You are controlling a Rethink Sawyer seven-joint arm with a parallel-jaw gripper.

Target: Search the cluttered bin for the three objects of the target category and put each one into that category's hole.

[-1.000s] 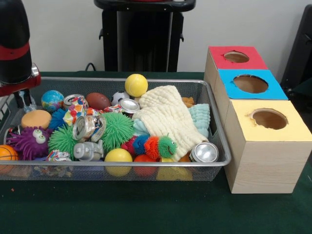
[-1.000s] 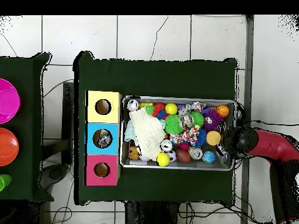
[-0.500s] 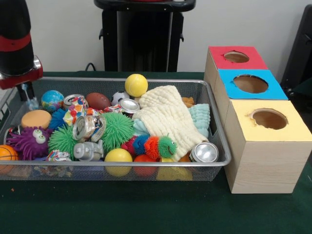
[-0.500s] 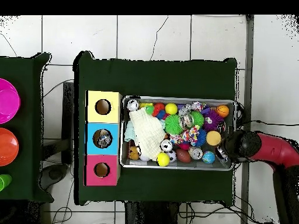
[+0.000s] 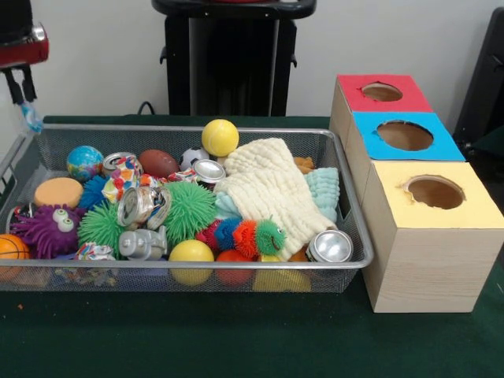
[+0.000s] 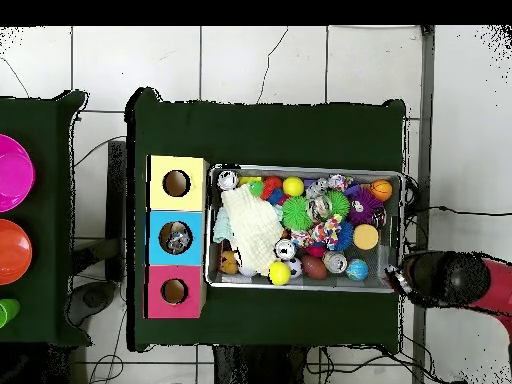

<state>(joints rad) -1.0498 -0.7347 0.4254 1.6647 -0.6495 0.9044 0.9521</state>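
A wire mesh bin (image 5: 356,228) is heaped with toys and cans. Crushed cans lie at the middle left (image 5: 142,206), by the front right corner (image 5: 330,246) and beside the cloth (image 5: 209,170). A cream cloth (image 5: 264,187) covers the right half, with a yellow ball (image 5: 220,137) behind it. Three boxes stand beside the bin, each with a hole: red (image 5: 383,92), blue (image 5: 405,135) and yellow (image 5: 435,192). My gripper (image 5: 22,98) hangs above the bin's far left corner, holding a blue and clear plastic item. In the overhead view the gripper (image 6: 398,282) sits just outside the bin (image 6: 305,288).
Spiky green (image 5: 187,209) and purple (image 5: 49,228) toys, a globe ball (image 5: 84,161), an orange ball (image 5: 12,247) and a caterpillar toy (image 5: 240,234) fill the bin. Something shiny shows inside the blue box's hole (image 6: 176,237). Pink and orange dishes (image 6: 12,173) stand on a second table.
The arm has risen and drawn back from the bin's left corner, now higher and outside the rim. The bin's contents have not moved.
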